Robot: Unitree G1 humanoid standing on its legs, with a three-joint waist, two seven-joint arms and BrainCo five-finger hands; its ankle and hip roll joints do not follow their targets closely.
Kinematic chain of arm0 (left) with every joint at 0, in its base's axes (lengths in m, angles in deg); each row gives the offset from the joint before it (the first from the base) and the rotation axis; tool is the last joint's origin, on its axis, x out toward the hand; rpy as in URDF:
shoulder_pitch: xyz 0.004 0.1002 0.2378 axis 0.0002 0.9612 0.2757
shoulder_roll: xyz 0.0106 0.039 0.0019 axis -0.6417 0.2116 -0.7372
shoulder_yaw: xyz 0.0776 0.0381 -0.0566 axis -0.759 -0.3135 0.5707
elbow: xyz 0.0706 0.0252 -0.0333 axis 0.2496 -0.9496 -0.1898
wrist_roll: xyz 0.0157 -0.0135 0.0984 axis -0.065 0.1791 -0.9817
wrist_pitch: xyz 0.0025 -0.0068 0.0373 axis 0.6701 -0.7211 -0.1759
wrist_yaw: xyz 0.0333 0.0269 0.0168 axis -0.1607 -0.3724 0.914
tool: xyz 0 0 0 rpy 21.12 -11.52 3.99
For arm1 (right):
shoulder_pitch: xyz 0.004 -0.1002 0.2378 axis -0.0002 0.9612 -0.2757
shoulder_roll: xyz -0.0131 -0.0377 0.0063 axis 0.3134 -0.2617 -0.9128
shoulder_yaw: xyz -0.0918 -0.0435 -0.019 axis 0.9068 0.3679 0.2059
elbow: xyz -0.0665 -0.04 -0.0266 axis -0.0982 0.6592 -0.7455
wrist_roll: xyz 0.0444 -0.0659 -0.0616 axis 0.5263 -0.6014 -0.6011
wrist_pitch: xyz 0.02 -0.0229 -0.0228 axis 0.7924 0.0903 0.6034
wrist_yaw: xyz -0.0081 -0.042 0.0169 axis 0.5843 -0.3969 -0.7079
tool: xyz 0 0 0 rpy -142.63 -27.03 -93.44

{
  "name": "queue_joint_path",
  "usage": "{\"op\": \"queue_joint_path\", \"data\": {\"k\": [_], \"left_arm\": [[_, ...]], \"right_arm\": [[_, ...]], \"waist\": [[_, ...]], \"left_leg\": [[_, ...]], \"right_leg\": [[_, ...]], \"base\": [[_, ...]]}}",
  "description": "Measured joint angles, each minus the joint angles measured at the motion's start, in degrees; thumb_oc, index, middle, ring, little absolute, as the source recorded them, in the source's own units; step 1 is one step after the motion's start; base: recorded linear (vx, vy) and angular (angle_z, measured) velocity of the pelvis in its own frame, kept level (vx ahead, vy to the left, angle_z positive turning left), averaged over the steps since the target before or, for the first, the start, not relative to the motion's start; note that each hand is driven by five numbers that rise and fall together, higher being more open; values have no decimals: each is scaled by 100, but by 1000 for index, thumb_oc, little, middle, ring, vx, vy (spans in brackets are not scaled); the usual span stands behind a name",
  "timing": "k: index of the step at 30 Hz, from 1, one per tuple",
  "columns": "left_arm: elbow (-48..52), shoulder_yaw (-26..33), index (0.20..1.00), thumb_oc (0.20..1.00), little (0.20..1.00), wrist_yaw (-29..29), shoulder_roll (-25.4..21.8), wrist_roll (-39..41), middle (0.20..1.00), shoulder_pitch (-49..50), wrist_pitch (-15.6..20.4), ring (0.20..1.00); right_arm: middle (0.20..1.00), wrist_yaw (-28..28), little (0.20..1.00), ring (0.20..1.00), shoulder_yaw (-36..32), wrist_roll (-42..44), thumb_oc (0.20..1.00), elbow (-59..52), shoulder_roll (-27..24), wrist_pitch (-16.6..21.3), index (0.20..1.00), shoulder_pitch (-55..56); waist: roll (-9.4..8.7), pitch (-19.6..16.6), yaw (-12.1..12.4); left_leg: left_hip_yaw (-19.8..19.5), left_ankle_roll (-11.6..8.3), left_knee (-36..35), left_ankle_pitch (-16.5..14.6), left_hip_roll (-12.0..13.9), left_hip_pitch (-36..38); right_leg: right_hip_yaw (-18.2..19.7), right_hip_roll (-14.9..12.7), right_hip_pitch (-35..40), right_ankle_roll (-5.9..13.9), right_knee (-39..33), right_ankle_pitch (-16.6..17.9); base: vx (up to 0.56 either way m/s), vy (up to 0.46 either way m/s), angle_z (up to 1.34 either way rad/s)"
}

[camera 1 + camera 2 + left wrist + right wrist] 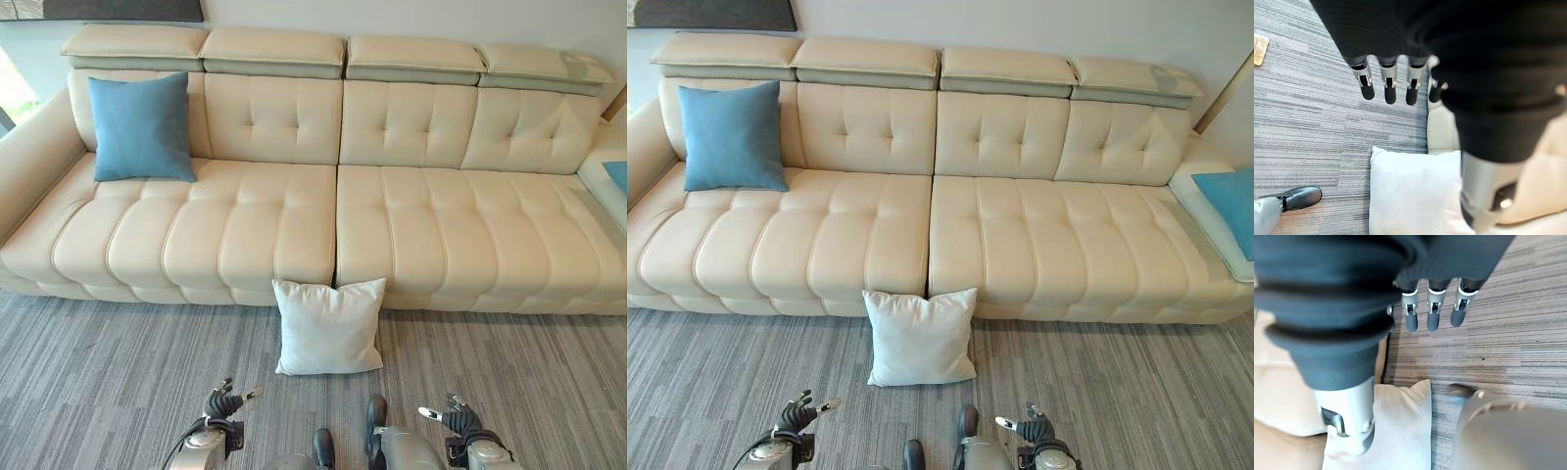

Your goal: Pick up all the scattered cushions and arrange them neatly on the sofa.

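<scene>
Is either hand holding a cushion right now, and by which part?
Nothing is held. The left hand and right hand hang open above the carpet, apart from the white cushion, which leans against the sofa front.

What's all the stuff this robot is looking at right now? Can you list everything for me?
sofa: one, cream, long, against the wall, with tufted backs and headrests.
blue cushion: one, blue, upright against the sofa's back at its left end.
second blue cushion: one, blue, partly in view at the sofa's far right end.
white cushion: one, white, on the floor, leaning against the sofa's front near the middle.
carpet: one, grey striped, covering the floor.
dark picture: one, on the wall above the sofa's left end, mostly cut off.
left hand: one, silver with dark tips, low and near, fingers straight, holding nothing.
right hand: one, same colours, low and near, fingers straight, holding nothing.
</scene>
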Motion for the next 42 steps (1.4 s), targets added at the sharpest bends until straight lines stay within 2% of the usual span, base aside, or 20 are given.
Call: {"op": "queue_joint_path", "data": {"k": [5, 6, 7, 8, 9, 11, 12, 14, 16, 17, 18, 22, 25, 28, 30, 33, 34, 36, 37, 42], "left_arm": [[46, 19, 1000, 1000, 1000, -8, 24, -25, 1000, -6, 5, 1000], [47, 25, 1000, 1000, 1000, -7, 38, -24, 1000, -4, 6, 1000], [72, 24, 1000, 1000, 1000, -12, 66, -22, 1000, 62, 8, 1000], [110, 15, 1000, 1000, 1000, -11, 54, -21, 1000, 100, 16, 1000], [163, 60, 1000, 1000, 1000, -11, 32, 2, 1000, 165, 28, 1000], [191, 9, 1000, 1000, 1000, -6, 97, 11, 1000, 193, 35, 1000], [185, -26, 1000, 1000, 1000, -5, 121, 12, 1000, 228, 34, 1000], [212, -21, 1000, 1000, 1000, -1, 243, 34, 1000, 276, 28, 1000], [227, -7, 1000, 1000, 1000, 2, 238, 34, 1000, 267, 20, 1000], [253, -11, 1000, 1000, 1000, 5, 239, 34, 1000, 256, 18, 1000], [242, -14, 1000, 1000, 1000, 11, 242, 34, 1000, 249, 20, 1000], [234, -10, 1000, 1000, 1000, 4, 262, 31, 1000, 226, 19, 1000], [259, -10, 1000, 1000, 1000, -11, 283, 16, 1000, 202, 27, 1000], [176, -8, 1000, 1000, 1000, -11, 247, 8, 1000, 165, 23, 1000], [66, -25, 1000, 1000, 1000, 6, 227, 9, 1000, 64, 39, 1000], [-255, -135, 1000, 1000, 1000, 172, 94, 40, 1000, -593, 103, 1000], [-736, -341, 1000, 1000, 1000, 326, -84, 229, 1000, -1380, 201, 1000], [-1588, -550, 1000, 1000, 1000, 511, -363, 414, 1000, -2717, 223, 1000], [-1897, -550, 1000, 1000, 1000, 600, -556, 523, 1000, -3478, 252, 1000], [-2022, -741, 1000, 1000, 1000, 976, -1336, 930, 1000, -5225, 489, 1000]], "right_arm": [[1000, -18, 1000, 1000, -30, 0, 1000, 120, -3, -9, 1000, 187], [1000, -16, 1000, 1000, -22, -1, 1000, 189, -7, -10, 1000, 174], [1000, -18, 1000, 1000, -28, 2, 1000, 204, -20, -20, 1000, 177], [1000, -17, 1000, 1000, -28, 2, 1000, 203, -6, -20, 1000, 195], [1000, -13, 1000, 1000, -14, 9, 1000, 196, -2, -8, 1000, 216], [1000, -25, 1000, 1000, -22, 12, 1000, 193, -145, 3, 1000, 241], [1000, -28, 1000, 1000, -23, 13, 1000, 190, -215, 7, 1000, 228], [1000, -63, 1000, 1000, 16, 6, 1000, 183, -413, -1, 1000, 84], [1000, -72, 1000, 1000, 14, 7, 1000, 159, -421, -8, 1000, -72], [1000, -73, 1000, 1000, 14, 3, 1000, 149, -422, 0, 1000, -132], [1000, -80, 1000, 1000, 31, 0, 1000, 147, -427, 1, 1000, -147], [1000, -74, 1000, 1000, 39, -10, 1000, 134, -467, -4, 1000, -120], [1000, -69, 1000, 1000, 21, -12, 1000, 138, -542, -90, 1000, -56], [1000, -64, 1000, 1000, 130, -84, 1000, 112, -492, -115, 1000, -112], [1000, -103, 1000, 1000, 260, -197, 1000, 113, -519, -119, 1000, -258], [1000, -304, 1000, 1000, 358, -273, 1000, 203, -585, -111, 1000, -1170], [1000, -418, 1000, 1000, 495, -201, 1000, 432, -743, -99, 1000, -2023], [1000, -589, 1000, 1000, 439, 37, 1000, 868, -1075, -99, 1000, -3345], [1000, -679, 1000, 1000, 421, 320, 1000, 1172, -1332, -89, 1000, -4192], [1000, -1208, 1000, 1000, 522, 1142, 1000, 1483, -1601, 192, 1000, -6193]], "waist": [[-80, -75, -38], [-66, -94, -34], [14, -97, -48], [-6, -107, -63], [-196, -162, -45], [-268, -189, 28], [-258, -181, 47], [-73, -161, 94], [-46, -109, 121], [-23, -77, 92], [2, -39, 80], [92, 32, -34], [335, 65, -94], [241, 140, -2], [223, 164, 36], [218, 577, 78], [195, 805, 125], [220, 1130, 151], [224, 1509, 141], [147, 1808, 94]], "left_leg": [[-24, -48, 3, -255, -53, 420], [-43, -189, 13, -351, -18, 505], [-78, -529, 215, -563, 142, 582], [-78, -637, 470, -632, 180, 569], [1, -674, 1422, -682, 157, 180], [-105, -759, 2942, -758, 230, -451], [-147, -849, 3243, -817, 272, -603], [-220, -897, 2848, -921, 599, -863], [-333, -914, 1576, -785, 770, -807], [-390, -953, 816, -493, 923, -749], [-646, -1152, 214, -151, 1046, -645], [-556, -1205, -4, 190, 1178, -369], [-491, -997, -50, 342, 1201, -80], [-474, -895, -25, 396, 1060, -214], [-477, -813, -32, 405, 954, -508], [-438, -652, 530, 465, 849, -1550], [-430, -664, 1140, 332, 818, -2543], [-413, -608, 1576, 237, 745, -3594], [-387, -616, 1658, 294, 702, -3869], [-332, -604, 2161, 379, 690, -5200]], "right_leg": [[-289, -50, 440, -166, -333, 535], [-300, -7, 547, -189, -279, 628], [-336, 121, 659, -385, -57, 487], [-361, 109, 713, -496, -16, 417], [-356, 35, 911, -588, -76, 444], [-242, -32, 1099, -728, -216, 498], [-246, -26, 1154, -925, -254, 565], [-263, 168, 1226, -1130, -341, 498], [-242, 224, 1227, -1059, -338, 494], [-254, 266, 1265, -1014, -306, 501], [-256, 327, 1332, -944, -306, 433], [-280, 407, 1516, -936, -340, 305], [-280, 522, 1496, -904, -340, 282], [-234, 384, 1356, -762, -340, 359], [-240, 284, 1077, -680, -325, 421], [-204, 75, 0, -621, 280, 463], [-86, -66, -1060, -580, 996, 337], [-67, -246, -2165, -727, 1626, 231], [-69, -338, -2484, -725, 1810, 270], [57, -443, -3857, -744, 2340, 256]], "base": [[368, -196, -5], [304, -255, 7], [216, -252, 11], [150, -226, 30], [129, -198, 30], [136, -154, 14], [171, -101, -9], [212, -33, -8], [135, 22, -7], [140, 62, -11], [181, 104, -14], [138, 147, -5], [80, 173, 6], [-75, 124, -2], [-339, 101, 8], [-327, 64, -6], [-158, 79, -5], [-77, 89, 13], [-34, 79, 27], [17, 56, 3]]}}
